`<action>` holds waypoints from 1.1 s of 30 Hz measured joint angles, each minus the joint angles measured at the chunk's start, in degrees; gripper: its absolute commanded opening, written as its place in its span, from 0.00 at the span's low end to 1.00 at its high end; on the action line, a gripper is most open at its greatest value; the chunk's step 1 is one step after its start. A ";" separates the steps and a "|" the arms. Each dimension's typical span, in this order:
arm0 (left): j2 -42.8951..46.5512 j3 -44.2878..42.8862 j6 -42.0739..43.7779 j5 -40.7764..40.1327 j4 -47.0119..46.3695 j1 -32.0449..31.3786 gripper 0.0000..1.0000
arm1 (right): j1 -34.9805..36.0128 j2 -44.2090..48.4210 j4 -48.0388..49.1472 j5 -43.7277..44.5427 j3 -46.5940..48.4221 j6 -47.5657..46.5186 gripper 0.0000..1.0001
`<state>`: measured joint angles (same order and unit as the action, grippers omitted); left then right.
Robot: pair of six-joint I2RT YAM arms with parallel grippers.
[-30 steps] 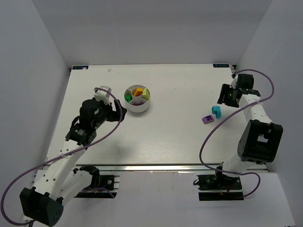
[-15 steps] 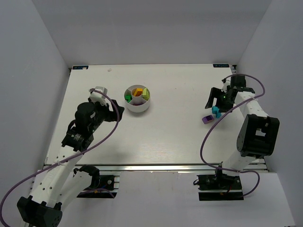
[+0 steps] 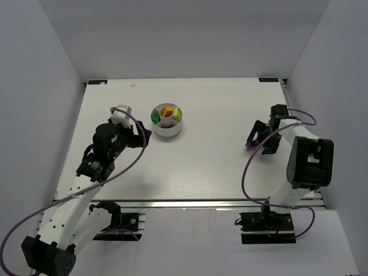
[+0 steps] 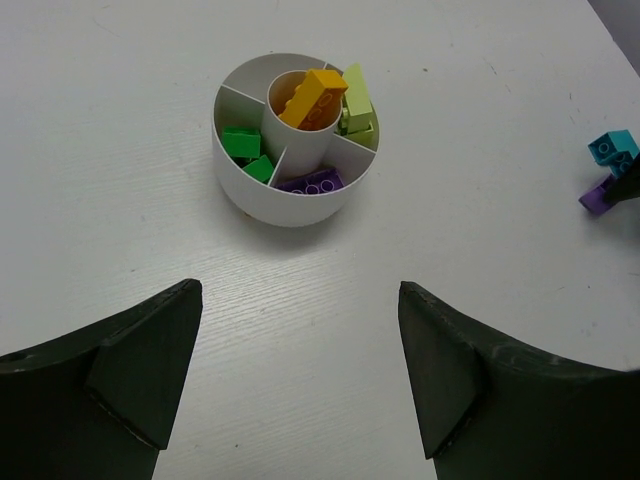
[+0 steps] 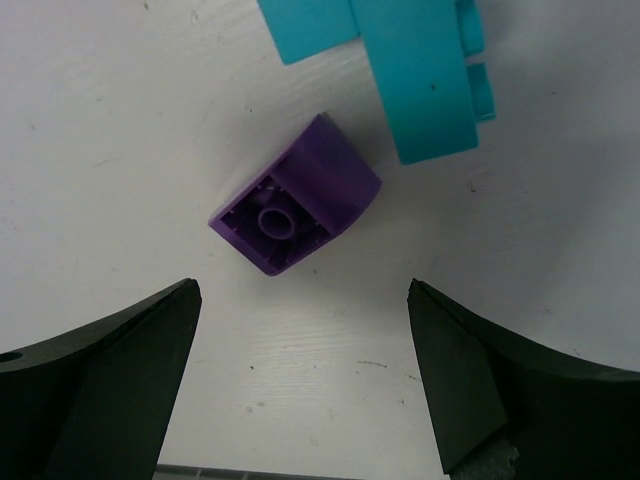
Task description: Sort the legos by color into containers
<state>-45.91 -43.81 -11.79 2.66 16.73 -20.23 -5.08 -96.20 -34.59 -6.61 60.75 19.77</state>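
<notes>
The round white dish point(image 3: 167, 130) stands left of the table's middle and shows in the left wrist view point(image 4: 240, 185). Its central well holds an orange brick point(image 4: 312, 97). Its wedges hold lime green point(image 4: 357, 95), dark green point(image 4: 243, 145) and purple point(image 4: 310, 183) bricks. A loose purple brick point(image 5: 297, 197) lies upside down on the table beside a cyan brick point(image 5: 415, 70). My right gripper point(image 5: 302, 300) is open just above and short of the purple brick; in the top view point(image 3: 260, 140) it covers the cyan one. My left gripper point(image 4: 300, 290) is open and empty, near the dish point(image 3: 145, 135).
The loose bricks also show far right in the left wrist view: cyan point(image 4: 612, 148) and purple point(image 4: 597, 197). White walls enclose the table on three sides. The right wall is close to the right arm.
My right gripper has swung from the back right down and nearer, over the purple and cyan bricks. My left arm has barely shifted.
</notes>
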 measured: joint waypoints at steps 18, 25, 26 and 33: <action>-0.98 0.35 0.90 -1.22 0.00 0.00 0.88 | 0.26 -8.37 2.23 3.45 6.97 9.27 0.78; -0.96 0.39 1.09 -1.22 -0.02 0.00 0.88 | 0.28 -8.52 3.52 4.15 6.40 10.32 0.44; -0.96 0.39 1.18 -1.22 -0.02 0.00 0.88 | 0.28 -8.52 3.80 4.04 6.05 10.54 0.42; -0.83 0.50 1.27 -1.22 -0.07 0.00 0.88 | 0.28 -7.63 4.76 2.97 4.83 10.23 0.06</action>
<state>-46.74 -43.31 -10.52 1.43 16.67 -20.23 -4.80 -103.83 -29.82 -3.64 65.58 30.00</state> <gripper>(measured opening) 0.884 0.446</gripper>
